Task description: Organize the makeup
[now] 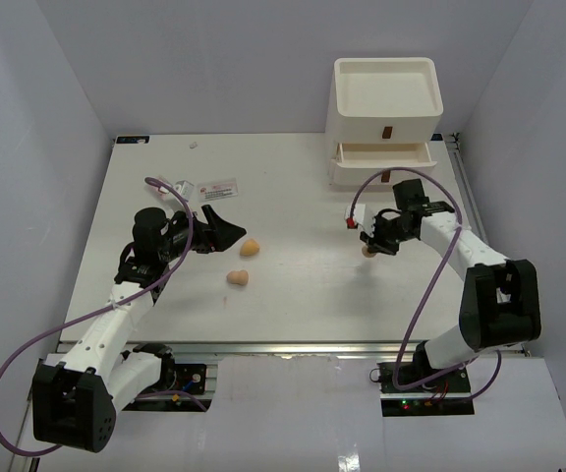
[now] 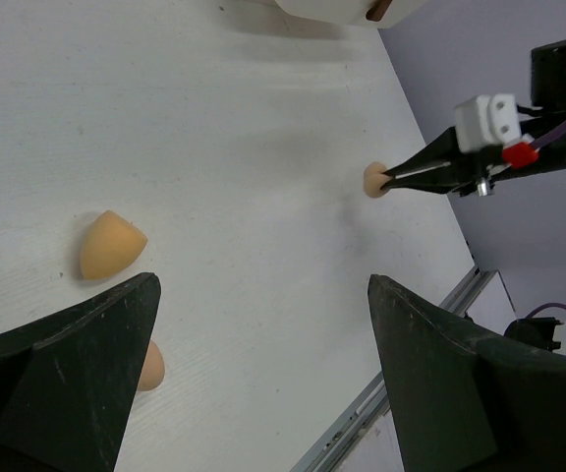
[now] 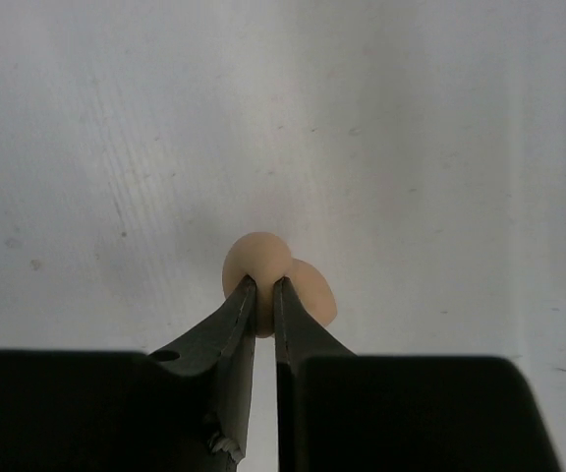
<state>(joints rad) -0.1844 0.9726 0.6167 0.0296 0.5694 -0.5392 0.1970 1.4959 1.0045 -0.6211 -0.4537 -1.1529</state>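
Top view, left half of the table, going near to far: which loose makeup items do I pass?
Nearest tan sponge → second tan sponge → flat white packets.

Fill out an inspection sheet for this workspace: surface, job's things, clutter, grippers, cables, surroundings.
Surface: white table, no spills seen.
Job's things: two loose sponges left of centre; third sponge pinched; packets far left.
Clutter: small white item at far edge, unidentifiable.
Grippers: left gripper open, empty; right gripper shut on third sponge.
Cables: purple cables loop off both arms.
Surroundings: drawer unit at back, lower drawer open; plain walls.
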